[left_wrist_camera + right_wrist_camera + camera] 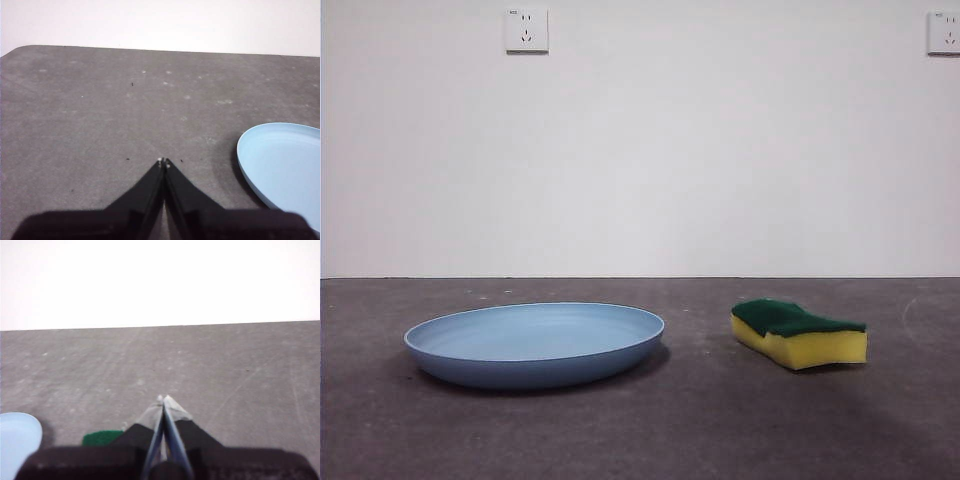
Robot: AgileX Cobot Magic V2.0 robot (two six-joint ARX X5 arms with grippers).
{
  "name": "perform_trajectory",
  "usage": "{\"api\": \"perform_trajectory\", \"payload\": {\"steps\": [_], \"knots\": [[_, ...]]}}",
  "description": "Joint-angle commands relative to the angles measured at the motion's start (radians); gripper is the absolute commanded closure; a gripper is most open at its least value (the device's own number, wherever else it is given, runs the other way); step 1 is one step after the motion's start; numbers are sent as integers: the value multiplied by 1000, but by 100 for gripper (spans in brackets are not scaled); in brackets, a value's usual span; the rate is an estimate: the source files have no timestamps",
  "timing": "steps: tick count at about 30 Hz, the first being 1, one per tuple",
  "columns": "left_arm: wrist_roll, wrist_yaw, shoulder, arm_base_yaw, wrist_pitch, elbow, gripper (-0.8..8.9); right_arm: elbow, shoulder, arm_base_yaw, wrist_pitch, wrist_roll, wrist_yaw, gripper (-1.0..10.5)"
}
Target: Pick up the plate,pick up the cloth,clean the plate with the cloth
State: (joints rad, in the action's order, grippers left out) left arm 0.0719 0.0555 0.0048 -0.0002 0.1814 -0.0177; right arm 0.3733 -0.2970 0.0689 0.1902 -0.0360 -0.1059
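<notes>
The light-blue plate (535, 343) lies flat on the dark grey table, left of centre in the front view. The cloth, a yellow sponge with a green scouring top (800, 333), lies to its right, apart from it. My left gripper (164, 162) is shut and empty above the table, with the plate's edge (280, 165) off to its side. My right gripper (163, 399) is shut and empty; a bit of the sponge's green face (102, 438) and the plate's edge (17, 440) show beside it. Neither arm shows in the front view.
The table (700, 420) ends at a white wall with two sockets (526, 30). The table's rounded far corner (20, 50) shows in the left wrist view.
</notes>
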Motion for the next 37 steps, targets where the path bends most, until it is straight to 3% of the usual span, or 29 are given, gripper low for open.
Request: {"api": "perform_trajectory", "payload": {"steps": [1, 16, 37], "knots": [[7, 0, -3, 4, -1, 14, 815, -77, 87, -13, -1, 8, 0, 945], [7, 0, -3, 4, -1, 14, 815, -326, 280, -13, -3, -25, 0, 946], [7, 0, -3, 4, -1, 14, 815, -365, 296, -8, -10, -69, 7, 945]]}}
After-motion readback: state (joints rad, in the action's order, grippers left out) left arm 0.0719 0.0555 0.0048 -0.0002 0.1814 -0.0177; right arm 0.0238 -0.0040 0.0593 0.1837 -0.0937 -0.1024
